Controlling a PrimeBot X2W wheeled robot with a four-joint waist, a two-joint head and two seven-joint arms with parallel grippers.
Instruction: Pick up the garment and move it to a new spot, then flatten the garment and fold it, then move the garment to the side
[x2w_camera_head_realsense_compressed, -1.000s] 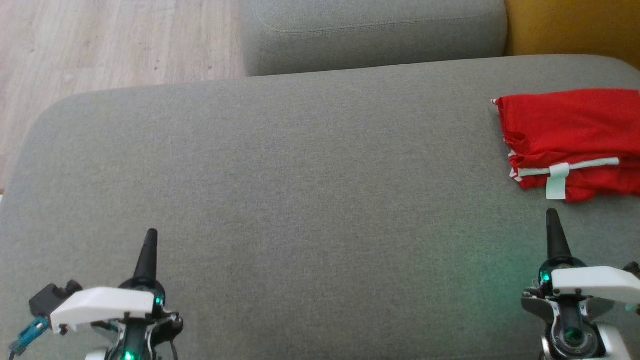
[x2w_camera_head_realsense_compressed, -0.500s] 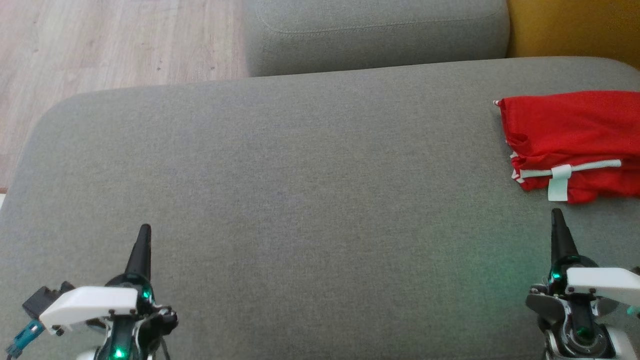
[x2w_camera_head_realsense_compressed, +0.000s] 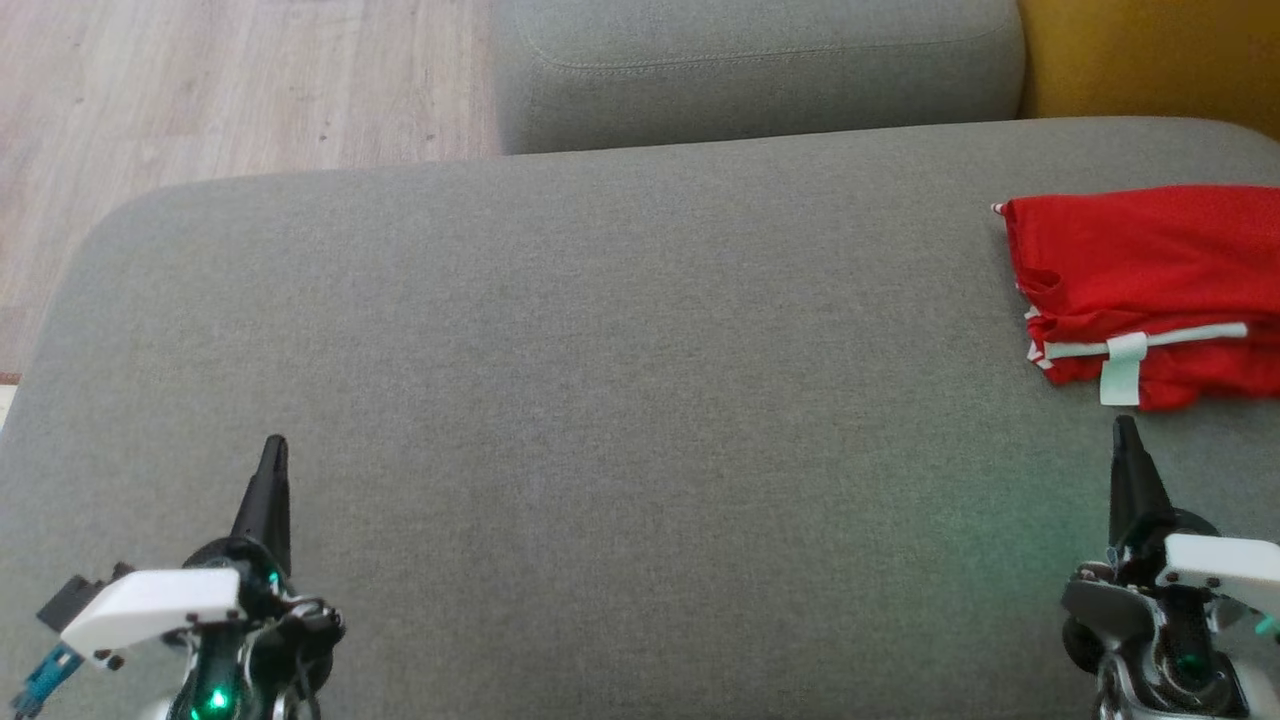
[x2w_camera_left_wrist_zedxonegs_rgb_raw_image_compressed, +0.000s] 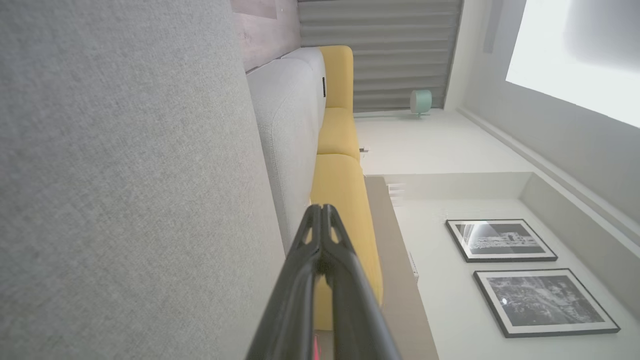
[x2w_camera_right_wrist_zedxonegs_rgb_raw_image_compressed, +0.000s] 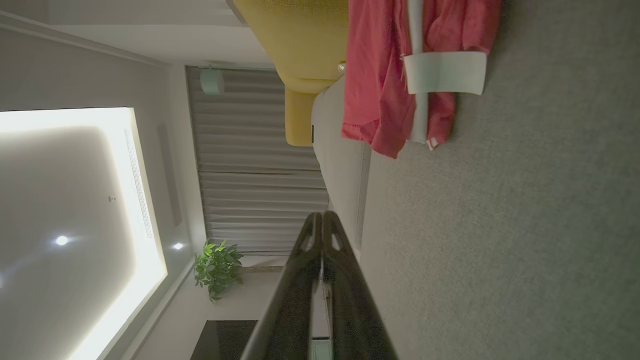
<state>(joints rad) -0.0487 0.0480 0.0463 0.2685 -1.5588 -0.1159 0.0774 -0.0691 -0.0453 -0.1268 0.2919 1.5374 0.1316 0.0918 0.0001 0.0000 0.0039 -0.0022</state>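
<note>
Folded red garment (x2w_camera_head_realsense_compressed: 1140, 290) at far right of grey sofa cushion (x2w_camera_head_realsense_compressed: 600, 400); left hand (x2w_camera_head_realsense_compressed: 274, 446) and right hand (x2w_camera_head_realsense_compressed: 1126, 426) pinched closed, empty, the right just short of the garment.

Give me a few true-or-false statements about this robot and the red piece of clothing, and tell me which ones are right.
1. The red garment lies on the grey cushion, toward the robot's right side. True.
2. The right gripper is holding the garment. False: its two fingers are closed together on nothing, and it sits short of the garment's near edge.
3. The left gripper is wide open. False: the left wrist view shows its fingers pressed together.
4. The garment has a pale tab near the edge closest to the robot. True.
5. The garment is spread out flat in a single layer. False: it lies folded over itself in several layers.
</note>
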